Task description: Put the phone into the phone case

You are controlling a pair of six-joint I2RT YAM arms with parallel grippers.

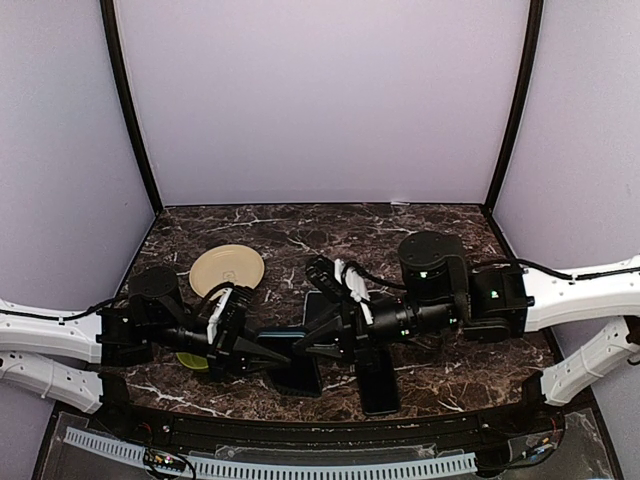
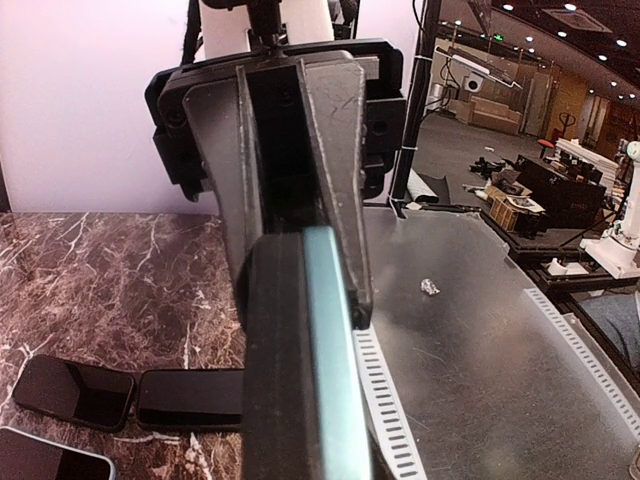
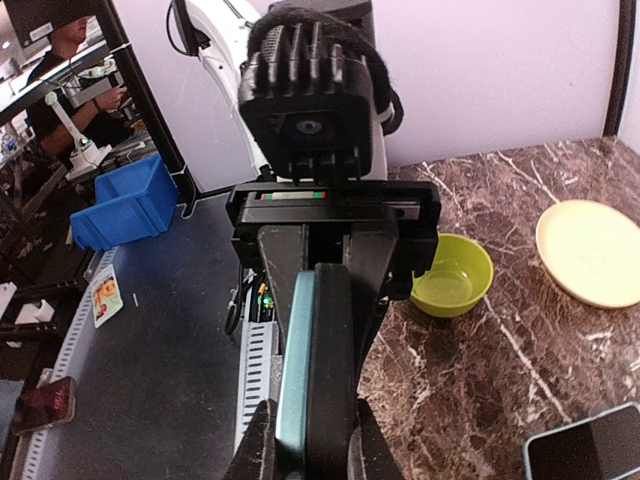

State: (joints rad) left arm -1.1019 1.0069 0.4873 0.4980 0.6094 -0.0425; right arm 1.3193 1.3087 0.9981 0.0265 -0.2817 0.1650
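A black phone case point(image 3: 338, 370) and a teal-edged phone point(image 3: 297, 375) are pressed flat against each other, held edge-on between both arms above the marble near the front edge. My right gripper point(image 3: 312, 445) is shut on the pair, one finger on each face. My left gripper point(image 2: 300, 440) holds the other end of the case point(image 2: 275, 370) and phone point(image 2: 332, 360), its own fingers pinching them. From above, the left gripper point(image 1: 262, 352) and right gripper point(image 1: 312, 350) meet tip to tip. Whether the phone is seated in the case does not show.
Spare dark phones point(image 2: 75, 390) point(image 2: 190, 398) lie on the marble table point(image 1: 440, 225), and another point(image 1: 378, 388) lies by the front edge. A light-cased phone point(image 3: 585, 445) lies further in. A yellow plate point(image 1: 227, 270) and a green bowl point(image 3: 452, 275) sit on the left.
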